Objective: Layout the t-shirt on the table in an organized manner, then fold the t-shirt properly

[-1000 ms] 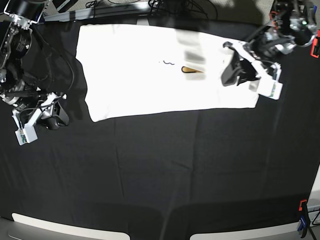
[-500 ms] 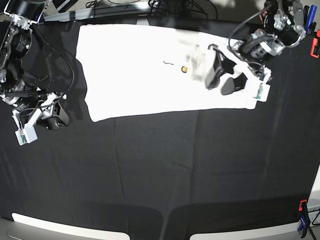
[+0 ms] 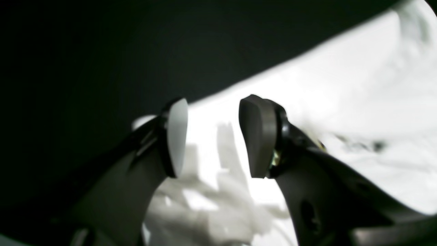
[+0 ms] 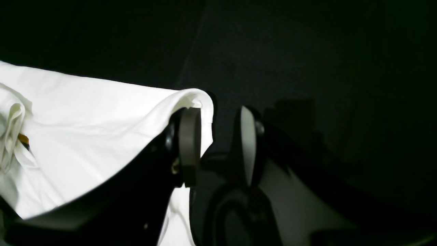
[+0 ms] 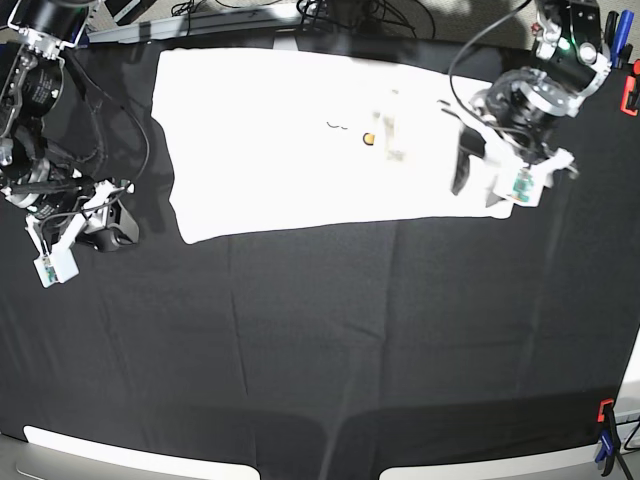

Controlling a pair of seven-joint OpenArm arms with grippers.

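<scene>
Black table (image 5: 320, 340) holds the shirt (image 5: 280, 140), spread flat at the far side, partly folded already. I see my left gripper (image 3: 211, 136) part open and empty over its edge. My right gripper (image 4: 216, 147) is part open, holding nothing

robot lab bench
black cloth table (image 5: 330, 340), corner clamp (image 5: 606, 432), cables (image 5: 340, 10) at the far edge, two arms.
</scene>
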